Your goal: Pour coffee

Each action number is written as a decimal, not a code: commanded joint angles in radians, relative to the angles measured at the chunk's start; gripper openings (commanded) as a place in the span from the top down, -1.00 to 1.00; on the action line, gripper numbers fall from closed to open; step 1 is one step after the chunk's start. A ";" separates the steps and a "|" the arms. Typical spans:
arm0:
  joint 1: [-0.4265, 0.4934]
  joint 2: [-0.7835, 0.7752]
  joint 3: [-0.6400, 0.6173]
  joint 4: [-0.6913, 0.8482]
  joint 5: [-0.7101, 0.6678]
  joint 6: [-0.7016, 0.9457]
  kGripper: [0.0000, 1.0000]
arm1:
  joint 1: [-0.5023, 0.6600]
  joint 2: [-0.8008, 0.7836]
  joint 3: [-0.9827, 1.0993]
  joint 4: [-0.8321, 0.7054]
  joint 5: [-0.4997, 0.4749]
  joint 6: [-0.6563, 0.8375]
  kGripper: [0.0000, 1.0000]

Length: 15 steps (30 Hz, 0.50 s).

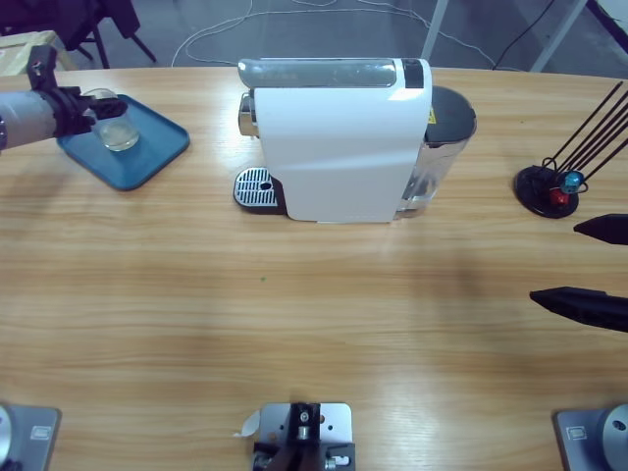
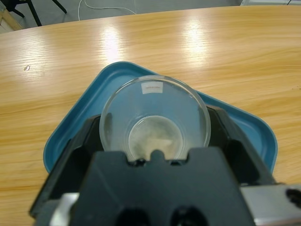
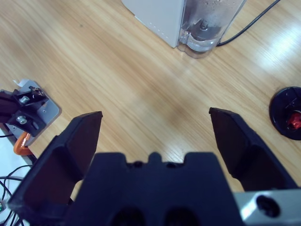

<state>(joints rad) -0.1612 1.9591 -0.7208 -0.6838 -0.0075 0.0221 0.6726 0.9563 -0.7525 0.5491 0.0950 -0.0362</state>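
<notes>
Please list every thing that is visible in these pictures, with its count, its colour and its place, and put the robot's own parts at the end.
Coffee machine: one, white, table's far middle; clear water tank at its right end.
Drip grate: one, silver, at the machine's left foot.
Tray: one, blue, far left.
Glass cup: one, clear, on the tray.
Capsule holder: one, black with thin rods, far right.
Table: one, wooden.
Left pincer: black, around the glass cup.
Right pincer: black, open, above bare table at the right edge.
</notes>
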 commanded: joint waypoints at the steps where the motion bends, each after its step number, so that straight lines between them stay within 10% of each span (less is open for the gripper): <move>1: -0.001 -0.048 0.065 -0.010 -0.007 -0.010 -1.00 | -0.011 0.020 0.002 0.003 -0.012 -0.010 -1.00; 8: 0.014 -0.453 0.176 0.032 -0.014 -0.013 -1.00 | -0.011 0.014 0.002 0.003 -0.012 -0.010 -1.00; 15: -0.189 -0.970 0.138 0.633 -0.031 -0.093 -1.00 | -0.011 -0.056 -0.010 0.042 -0.042 0.017 -1.00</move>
<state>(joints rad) -0.2030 1.3190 -0.5944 -0.4577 -0.0106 -0.0298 0.6703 0.9551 -0.7530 0.5489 0.0852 -0.0362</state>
